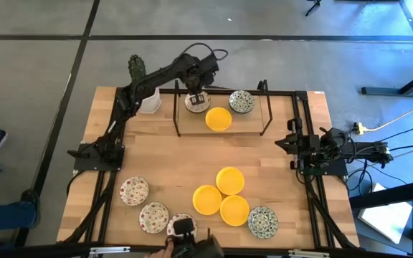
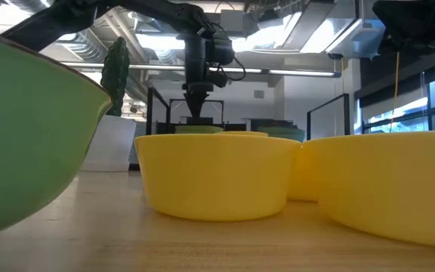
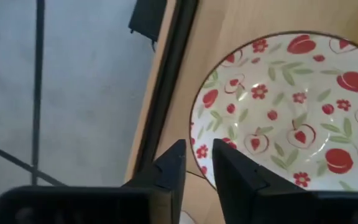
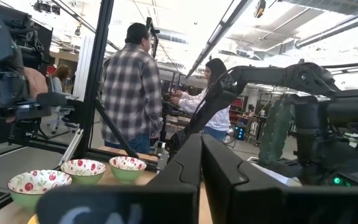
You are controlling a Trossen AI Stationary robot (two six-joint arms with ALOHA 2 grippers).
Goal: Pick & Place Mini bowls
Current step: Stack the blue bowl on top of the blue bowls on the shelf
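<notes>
My left gripper [image 1: 198, 97] reaches to the table's far side, pointing down at a white mini bowl with a red pattern [image 1: 196, 104], and is closing above it. Beside that bowl sit a yellow bowl [image 1: 219, 119] and a green-grey patterned bowl [image 1: 241, 101]. Near the table's front edge lie three yellow bowls [image 1: 221, 198], a green-grey one [image 1: 262, 221] and three red-patterned ones [image 1: 143, 204], all flat on their bases. My right gripper [image 1: 284, 142] waits shut at the table's right edge. My left gripper comes from above, pointing down, with the red-patterned bowl below its two fingers [image 3: 171, 167]. Whether the bowl's base rests on the table or hangs just clear I cannot tell.
A black bar frame [image 1: 265, 107] stands around the far bowls. A white pot with a green cactus [image 1: 141, 84] sits at the far left corner, close to my left arm. Bare wood [image 1: 163, 154] lies mid-table. People [image 4: 132, 87] stand in the room beyond.
</notes>
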